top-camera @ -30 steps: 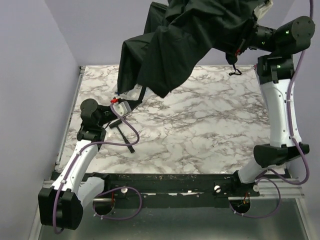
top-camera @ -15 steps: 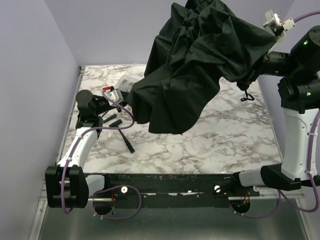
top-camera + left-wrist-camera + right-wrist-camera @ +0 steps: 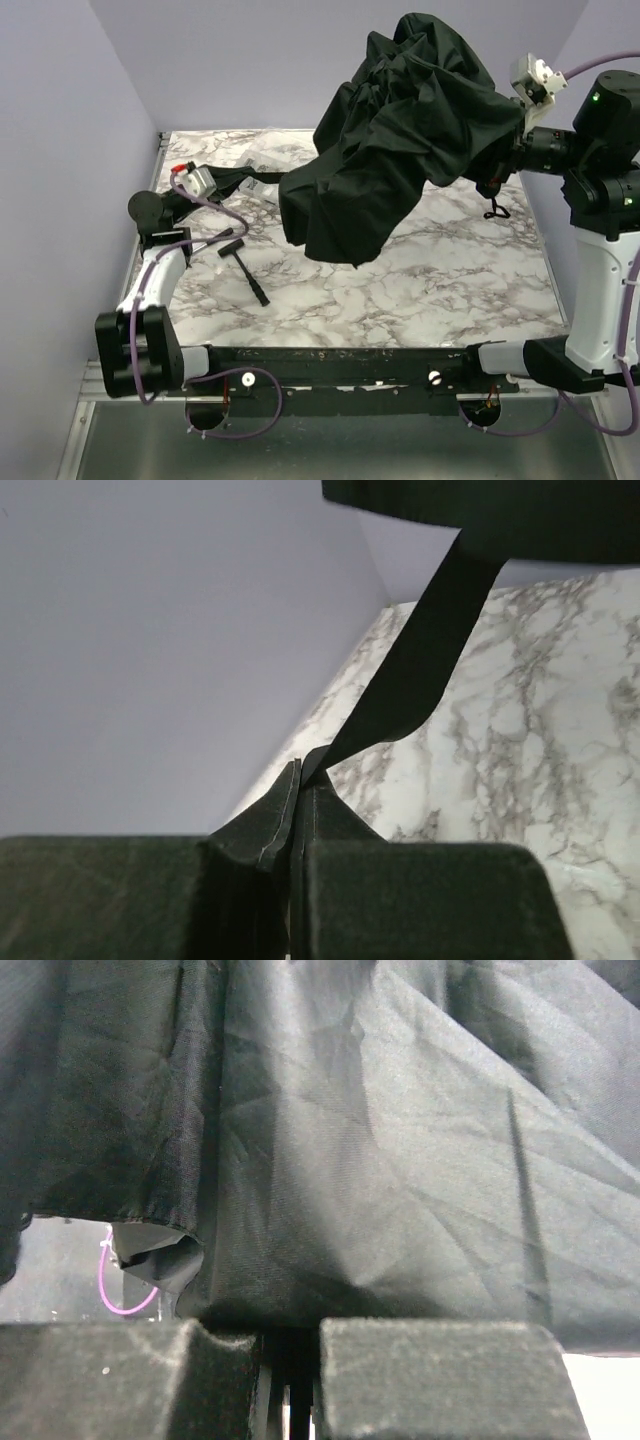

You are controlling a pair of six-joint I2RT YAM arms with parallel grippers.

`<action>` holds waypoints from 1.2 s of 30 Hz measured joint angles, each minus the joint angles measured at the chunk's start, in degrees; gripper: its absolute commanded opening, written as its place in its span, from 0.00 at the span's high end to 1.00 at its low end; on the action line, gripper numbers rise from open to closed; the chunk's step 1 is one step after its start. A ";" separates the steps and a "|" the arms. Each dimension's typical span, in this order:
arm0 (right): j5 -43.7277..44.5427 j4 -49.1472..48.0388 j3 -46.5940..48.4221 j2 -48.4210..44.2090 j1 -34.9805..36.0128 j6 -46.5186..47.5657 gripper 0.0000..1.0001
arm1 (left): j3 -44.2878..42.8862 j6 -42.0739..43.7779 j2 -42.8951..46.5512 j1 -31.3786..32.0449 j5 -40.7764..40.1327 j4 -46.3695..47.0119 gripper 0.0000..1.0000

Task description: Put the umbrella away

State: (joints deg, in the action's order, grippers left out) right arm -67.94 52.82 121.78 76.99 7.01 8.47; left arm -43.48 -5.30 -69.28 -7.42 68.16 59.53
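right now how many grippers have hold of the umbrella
2. The left gripper pinches the strap of the umbrella, low on the left; the right gripper is shut on it high on the right, its grip point hidden under the fabric.

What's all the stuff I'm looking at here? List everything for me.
umbrella: one, black, half-collapsed, held up over the table's far right side
umbrella strap: one, black, stretched from the canopy down to the left claw
small hammer-like tool: one, black, lying on the table's left side
table: one, white-grey marble
cables: several, purple, along both arms
left arm and right arm: two, white and black, at the near edge
left claw: black, shut on the umbrella strap
right claw: black, shut on the umbrella
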 measured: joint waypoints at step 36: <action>9.07 -35.91 -5.44 0.09 -13.18 -48.46 1.00 | -0.79 25.90 10.69 24.39 -1.33 -48.78 1.00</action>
State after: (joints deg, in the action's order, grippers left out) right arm -58.87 16.91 116.33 77.08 -6.17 -39.99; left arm -44.27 20.60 -58.59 16.97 66.83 10.74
